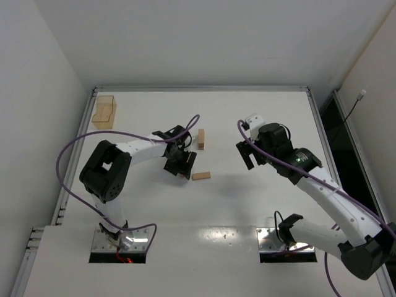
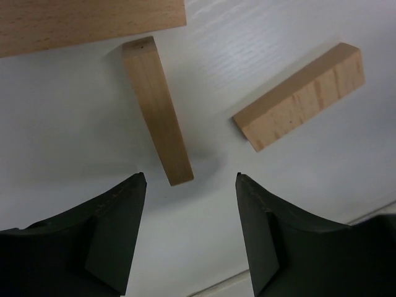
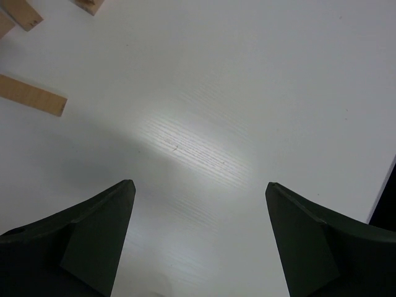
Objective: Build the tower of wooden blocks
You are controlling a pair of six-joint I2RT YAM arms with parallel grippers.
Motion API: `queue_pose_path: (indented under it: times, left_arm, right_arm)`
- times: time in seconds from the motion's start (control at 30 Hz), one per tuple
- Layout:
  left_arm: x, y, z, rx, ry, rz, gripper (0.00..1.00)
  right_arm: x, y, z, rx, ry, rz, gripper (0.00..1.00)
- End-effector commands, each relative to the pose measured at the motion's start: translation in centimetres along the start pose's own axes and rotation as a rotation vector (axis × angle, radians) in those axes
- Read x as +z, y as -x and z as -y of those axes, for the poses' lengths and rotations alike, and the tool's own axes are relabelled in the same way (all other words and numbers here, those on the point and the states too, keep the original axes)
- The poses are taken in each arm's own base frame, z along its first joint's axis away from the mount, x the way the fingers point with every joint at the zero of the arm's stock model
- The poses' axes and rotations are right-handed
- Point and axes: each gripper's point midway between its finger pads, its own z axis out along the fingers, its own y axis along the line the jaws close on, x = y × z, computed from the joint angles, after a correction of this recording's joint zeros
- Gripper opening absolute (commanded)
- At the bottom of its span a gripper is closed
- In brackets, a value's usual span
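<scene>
Light-tan wood blocks lie flat and apart on the white table; one small stack shows. In the top view the stack lies lengthwise and a block lies crosswise nearer the arms. My left gripper is open and empty, hovering just left of them. In the left wrist view the gripper has a slanted block ending just ahead of its gap, a second block to the right and a third at the top edge. My right gripper is open and empty; blocks lie far left of it.
A clear amber-tinted plastic box stands at the far left corner of the table. A raised rim runs along the far edge of the table. Purple cables loop off both arms.
</scene>
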Motion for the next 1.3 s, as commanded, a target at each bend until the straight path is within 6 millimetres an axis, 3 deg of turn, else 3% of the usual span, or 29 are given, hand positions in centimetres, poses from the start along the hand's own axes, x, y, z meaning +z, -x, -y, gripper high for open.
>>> queue_pose_path:
  times: [0.0,0.3,0.4,0.5,0.6,0.63,0.77,0.8,0.87,0.9,0.93,0.97,1.0,1.07,1.1,1.17,1.2,1.27]
  left_arm:
    - [0.2,1.7,-0.1,0.010,0.052,0.035,0.56]
    - [1.2,3.0,-1.1,0.009,0.111,0.055,0.54]
    - [1.5,3.5,-1.4,0.009,0.131,0.059,0.48]
    - [1.7,3.7,-1.4,0.009,0.131,0.059,0.31]
    - [1.7,3.8,-1.5,-0.009,0.141,0.063,0.03]
    - [1.4,3.9,-1.2,-0.008,0.129,0.069,0.00]
    - [-2.5,6.9,-0.6,-0.032,0.054,0.187,0.00]
    - [-5.0,8.4,-1.0,-0.047,0.030,0.255,0.00]
    - [-7.7,9.2,-0.9,-0.075,-0.077,0.304,0.00]
    - [-10.5,10.7,-1.8,-0.103,-0.186,0.384,0.00]
    - [-11.1,11.4,-4.0,-0.145,-0.165,0.416,0.00]
    - [-12.4,11.9,-4.1,-0.159,-0.249,0.432,0.00]
    - [-13.0,12.0,-7.0,-0.238,-0.266,0.448,0.00]
    - [-13.8,12.8,-8.0,-0.266,-0.399,0.456,0.00]
    - [-12.9,12.6,-10.3,-0.349,-0.447,0.444,0.00]
    - [-12.8,12.9,-11.2,-0.375,-0.564,0.459,0.00]
    - [-11.5,12.6,-12.8,-0.421,-0.583,0.441,0.00]
    - [-10.3,12.5,-13.4,-0.439,-0.616,0.415,0.00]
  right_arm:
    - [-1.5,0.8,1.7,0.017,-0.054,0.018,0.84]
    - [-0.9,-0.3,0.8,0.034,-0.003,0.004,0.84]
    - [-0.7,-0.5,0.8,0.040,0.003,0.003,0.84]
    - [-0.5,-0.9,0.8,0.055,0.008,-0.006,0.84]
    - [-0.5,-0.9,0.8,0.055,0.008,-0.006,0.84]
    - [-0.5,-1.0,1.0,0.061,0.001,-0.008,0.84]
    - [-0.3,-1.3,0.9,0.060,0.002,-0.017,0.84]
    - [-0.2,-1.6,0.6,0.058,0.017,-0.024,0.84]
    - [-0.2,-1.4,0.3,0.060,0.036,-0.012,0.84]
    - [-0.2,-1.3,0.1,0.060,0.045,-0.011,0.84]
    - [0.0,-1.4,0.1,0.061,0.045,-0.008,0.84]
    - [0.0,-1.3,-0.4,0.061,0.072,-0.004,0.84]
    - [0.3,-1.2,-0.6,0.061,0.081,-0.004,0.84]
    - [0.6,-1.3,-0.9,0.065,0.106,-0.013,0.84]
    - [0.8,-0.9,-1.1,0.066,0.115,-0.008,0.84]
    - [0.9,-0.7,-1.3,0.066,0.126,-0.010,0.84]
    - [1.1,-0.5,-1.2,0.066,0.127,-0.012,0.84]
    - [1.4,-0.7,-1.0,0.071,0.122,-0.024,0.84]
